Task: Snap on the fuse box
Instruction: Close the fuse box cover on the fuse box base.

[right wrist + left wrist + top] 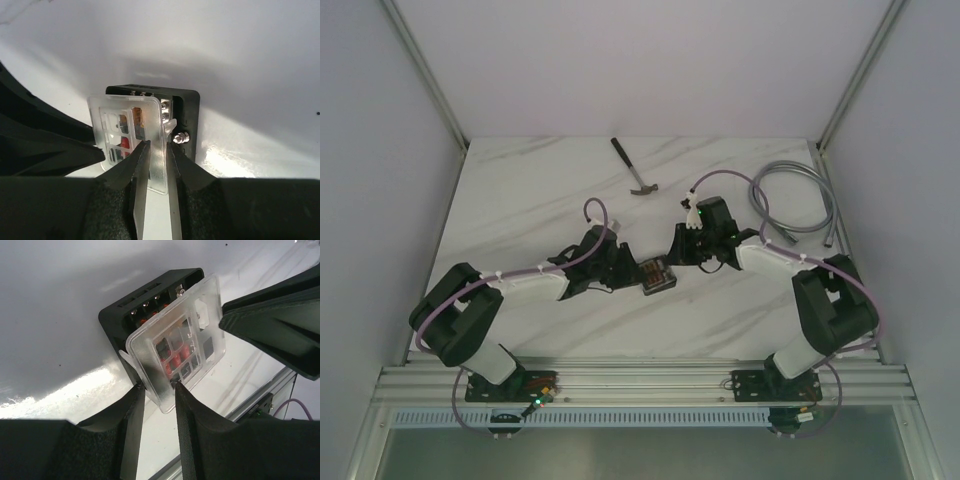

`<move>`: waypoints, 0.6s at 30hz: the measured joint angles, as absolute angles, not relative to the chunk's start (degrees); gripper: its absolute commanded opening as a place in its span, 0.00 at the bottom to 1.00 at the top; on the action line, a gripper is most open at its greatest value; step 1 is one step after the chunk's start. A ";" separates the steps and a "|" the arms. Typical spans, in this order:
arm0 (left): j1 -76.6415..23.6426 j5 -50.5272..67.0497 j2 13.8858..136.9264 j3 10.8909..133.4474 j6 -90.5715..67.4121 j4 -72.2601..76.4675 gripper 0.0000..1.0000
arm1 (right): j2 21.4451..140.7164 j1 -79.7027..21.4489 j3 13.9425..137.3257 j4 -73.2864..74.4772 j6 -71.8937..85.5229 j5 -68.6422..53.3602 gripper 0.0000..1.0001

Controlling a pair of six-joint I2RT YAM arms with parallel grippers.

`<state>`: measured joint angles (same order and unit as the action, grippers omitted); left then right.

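From nine and three o'clock, left gripper (156,387) and right gripper (156,148) each pinch the clear square plastic cover (175,335) tilted on the black plastic fuse box (117,320).

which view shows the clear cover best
Left wrist: the clear cover faces the camera, tilted off the fuse box. Right wrist sees it obliquely, partly behind the right gripper; top external shows only the box.

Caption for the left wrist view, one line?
Left jaws pinch the clear cover by its edge, tilted against the fuse box, not seated.
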<state>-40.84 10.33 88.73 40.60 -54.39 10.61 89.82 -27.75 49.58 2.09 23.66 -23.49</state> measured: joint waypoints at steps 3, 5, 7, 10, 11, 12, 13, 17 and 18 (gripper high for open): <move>-40.84 10.31 88.84 41.06 -54.57 10.57 0.40 | 90.83 -27.75 49.67 2.74 23.27 -22.76 0.25; -40.84 10.31 89.01 41.41 -54.61 10.52 0.40 | 91.55 -27.75 49.67 3.14 23.03 -22.39 0.25; -40.84 10.31 89.36 42.02 -54.65 10.70 0.40 | 92.07 -27.79 49.69 3.44 22.85 -22.37 0.25; -40.84 10.31 89.84 42.87 -54.78 10.74 0.40 | 92.18 -27.88 49.78 3.70 22.68 -22.35 0.25; -40.84 10.31 89.97 43.03 -54.83 10.74 0.40 | 92.20 -27.86 49.89 3.75 22.65 -22.26 0.25; -40.84 10.31 90.13 43.13 -54.83 10.72 0.40 | 92.20 -27.86 49.98 3.77 22.61 -22.22 0.25; -40.84 10.31 90.35 43.22 -54.83 10.74 0.40 | 92.20 -27.86 50.06 3.79 22.61 -22.22 0.25; -40.84 10.35 91.33 43.51 -54.83 10.72 0.40 | 92.20 -27.86 50.46 3.99 22.44 -22.20 0.25; -40.84 10.35 91.50 43.51 -54.85 10.70 0.40 | 92.20 -27.86 50.52 4.01 22.44 -22.17 0.25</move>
